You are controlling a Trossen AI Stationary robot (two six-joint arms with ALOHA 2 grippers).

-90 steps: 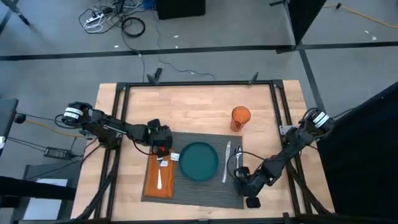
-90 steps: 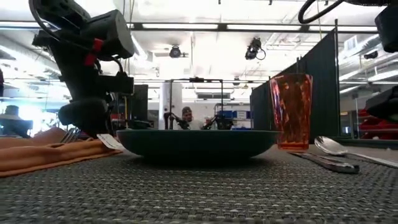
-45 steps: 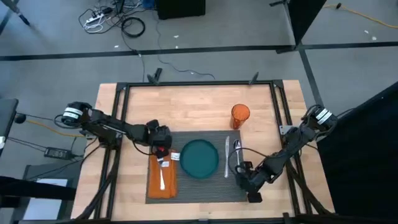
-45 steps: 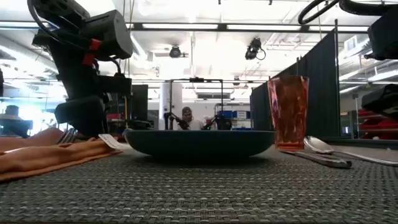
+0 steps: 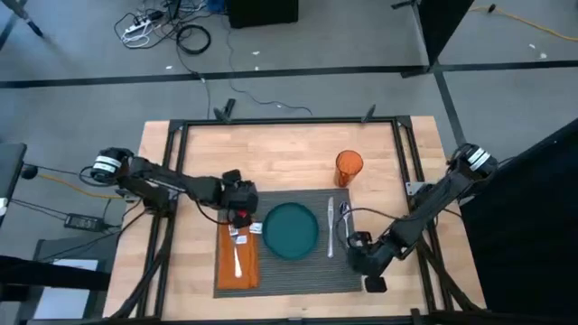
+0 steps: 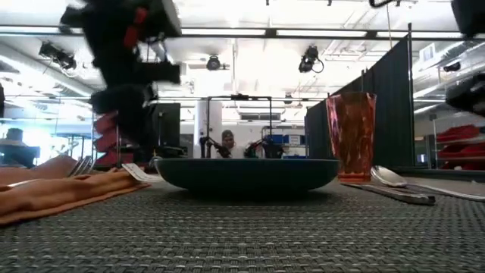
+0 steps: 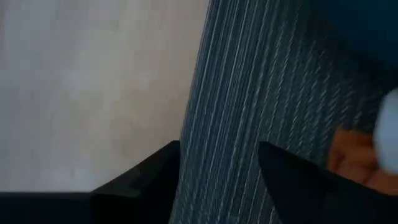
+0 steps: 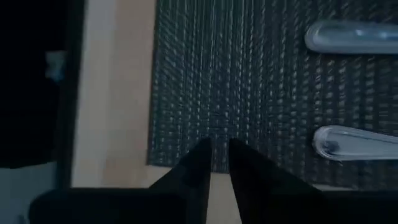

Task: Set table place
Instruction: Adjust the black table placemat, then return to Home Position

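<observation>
The dark grey ribbed placemat (image 5: 298, 273) lies flat on the wooden table (image 5: 271, 153). On it sit a teal plate (image 5: 290, 229), an orange napkin (image 5: 237, 264) with a fork on top, and a knife (image 5: 330, 231) and spoon (image 5: 343, 219). An orange cup (image 5: 349, 168) stands on the wood just beyond the mat. My left gripper (image 7: 217, 183) hangs open over the mat's far left edge, one finger above wood and one above mat. My right gripper (image 5: 359, 259) is shut at the mat's right edge. My right gripper comes down from above on the placemat's right edge (image 8: 214, 134), close to the near right corner. Its shut fingertips (image 8: 200, 163) press on the mat's top. The mat lies flat on the table beneath them. Whether any of the weave is nipped between the tips, I cannot tell.
The black frame (image 5: 411, 208) runs along the table's edges, close to my right arm. Bare wood lies beyond the mat toward the far edge and on the left. The room behind shows lights, partitions and a person far off (image 6: 227, 141).
The placemat has slid a little toward the table's right edge, carrying plate, napkin and cutlery, and lies straighter than before. My right gripper has moved the same way with it. My left gripper has risen off the mat and shifted toward the right.
</observation>
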